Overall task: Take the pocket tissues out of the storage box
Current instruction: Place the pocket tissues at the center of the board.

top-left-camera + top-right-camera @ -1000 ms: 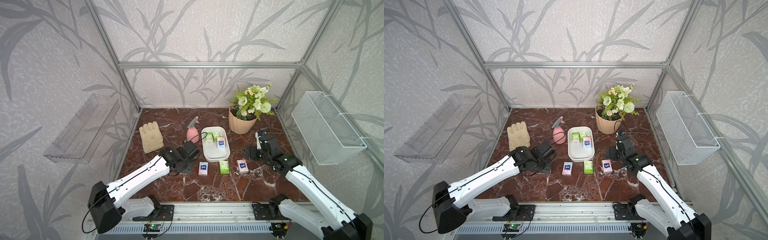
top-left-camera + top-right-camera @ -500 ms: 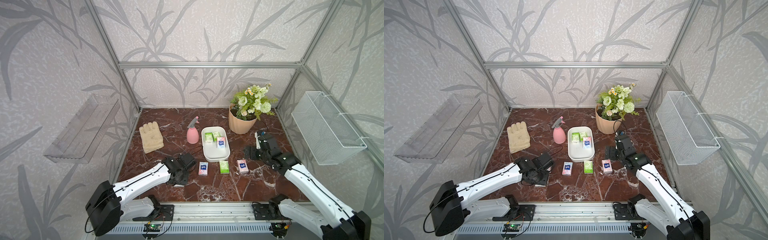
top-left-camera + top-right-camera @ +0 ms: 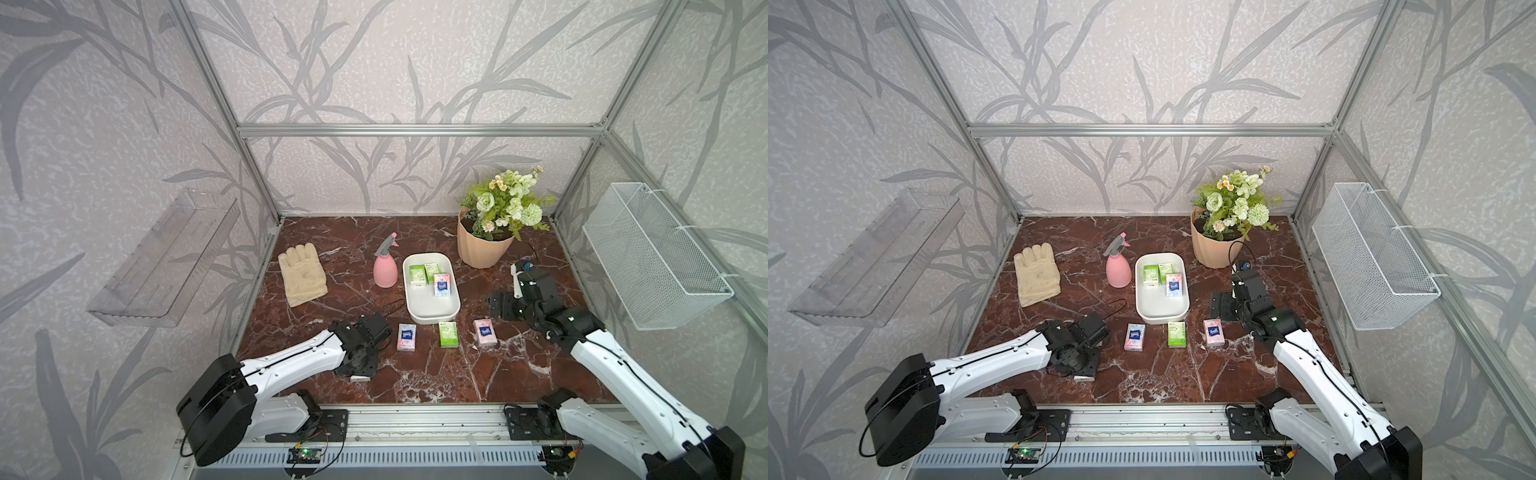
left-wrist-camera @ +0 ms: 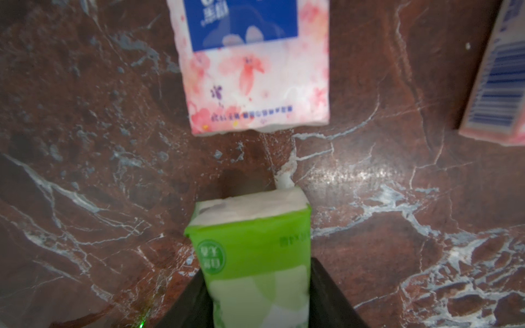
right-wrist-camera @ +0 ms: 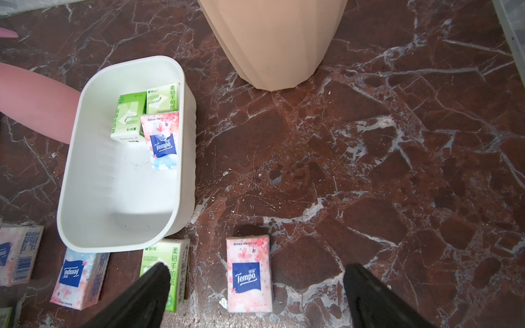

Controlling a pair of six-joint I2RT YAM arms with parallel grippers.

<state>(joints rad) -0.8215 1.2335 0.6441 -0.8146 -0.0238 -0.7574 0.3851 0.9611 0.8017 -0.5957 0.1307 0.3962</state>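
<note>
Three packets [image 5: 160,140] lie in the box [image 5: 113,184]; the left end effector [image 4: 257,269] pinches a green packet [image 4: 250,247] near the tabletop [image 4: 85,170]. Lay it flat, clear of the pink packet [image 4: 255,85]; the right end effector [image 5: 257,267] hangs spread.

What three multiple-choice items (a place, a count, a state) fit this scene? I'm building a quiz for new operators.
1. Where does the pink spray bottle stand?
A. Between the glove and the storage box.
B. Inside the storage box.
C. On top of the glove.
2. How many pocket tissues lie in the storage box?
A. One.
B. Three.
C. Six.
3. How is the right hand?
A. Shut on a packet.
B. Open, holding nothing.
C. Shut on the glove.
Key: 1 A, both top views show it beside the box; 2 B, two green and one pink; 3 B, its fingers stand wide apart.
</note>
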